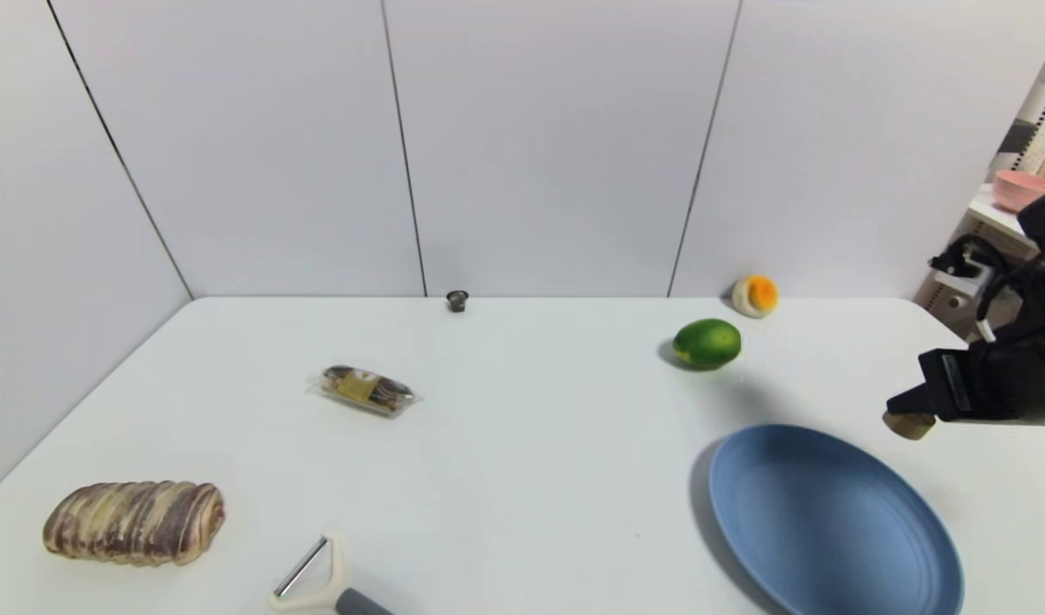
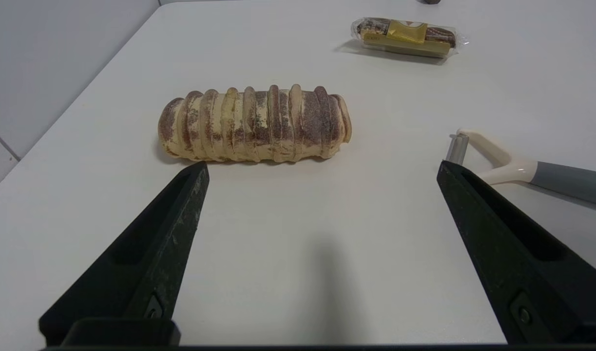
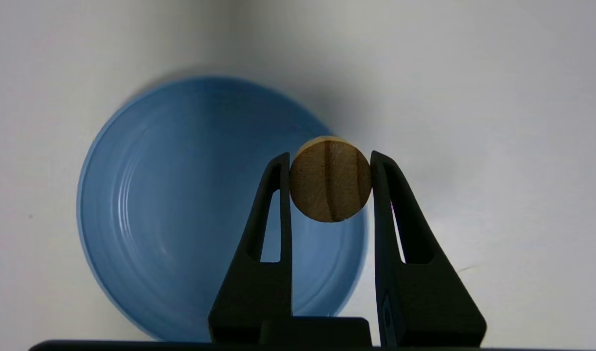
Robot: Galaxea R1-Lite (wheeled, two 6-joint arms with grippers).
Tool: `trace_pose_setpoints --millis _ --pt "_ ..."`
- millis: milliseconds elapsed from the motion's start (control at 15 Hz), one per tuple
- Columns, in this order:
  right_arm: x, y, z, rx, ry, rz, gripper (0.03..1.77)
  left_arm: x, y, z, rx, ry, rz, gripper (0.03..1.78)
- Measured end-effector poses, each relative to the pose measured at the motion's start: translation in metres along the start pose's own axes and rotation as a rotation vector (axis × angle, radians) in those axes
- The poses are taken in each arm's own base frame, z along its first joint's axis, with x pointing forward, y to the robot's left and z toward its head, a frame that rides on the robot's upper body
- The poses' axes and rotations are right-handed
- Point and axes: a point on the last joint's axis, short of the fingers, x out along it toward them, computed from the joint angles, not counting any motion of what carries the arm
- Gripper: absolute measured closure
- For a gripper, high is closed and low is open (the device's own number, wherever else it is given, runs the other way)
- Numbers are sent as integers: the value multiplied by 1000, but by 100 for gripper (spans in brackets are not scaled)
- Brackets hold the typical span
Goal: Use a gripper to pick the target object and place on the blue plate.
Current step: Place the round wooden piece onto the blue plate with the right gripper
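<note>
White counter (image 1: 522,444) carries everything. Large round light-blue ridged plate (image 1: 830,521) sits at the near right corner. Striped tan-and-brown bread loaf (image 1: 134,522) lies at the near left edge. Right gripper (image 1: 908,412), black and blocky, hangs above the counter near the right edge, just past the plate's far rim, fingers pinching the small tan wooden cylinder (image 3: 330,179) by its sides, off the surface. Left gripper (image 2: 322,170) sits low near the left front, fingers spread wide, holding nothing, loaf just beyond it. Green oval fruit (image 1: 707,343) and orange-and-cream ball (image 1: 755,295) sit toward the far right edge. Wrapped snack bar (image 1: 366,389) left of centre, white peeler (image 1: 317,581) at the front edge, tiny dark cup (image 1: 457,300) at the back edge.
</note>
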Motion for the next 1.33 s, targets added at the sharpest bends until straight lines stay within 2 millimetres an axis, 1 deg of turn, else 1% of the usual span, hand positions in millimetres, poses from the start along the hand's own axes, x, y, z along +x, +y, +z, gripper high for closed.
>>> trace_pose_setpoints --millis 133,333,467,667,867,1133,1333 --pt "0 10 -18 -42 10 29 135 0 0 0 0 0 0 12" --pt "6 20 -38 -93 18 64 135 0 0 0 0 0 0 12" --pt "12 26 -45 -125 6 86 135 0 0 0 0 0 0 12" --pt "17 28 -49 -136 21 93 135 0 0 0 0 0 0 12" --pt "19 29 -49 -139 29 92 93 0 0 0 0 0 0 12" --pt "17 29 -50 -139 19 93 60 0 0 0 0 0 0 12" --pt "1 26 -56 -135 -36 91 44 0 0 0 0 0 0 12"
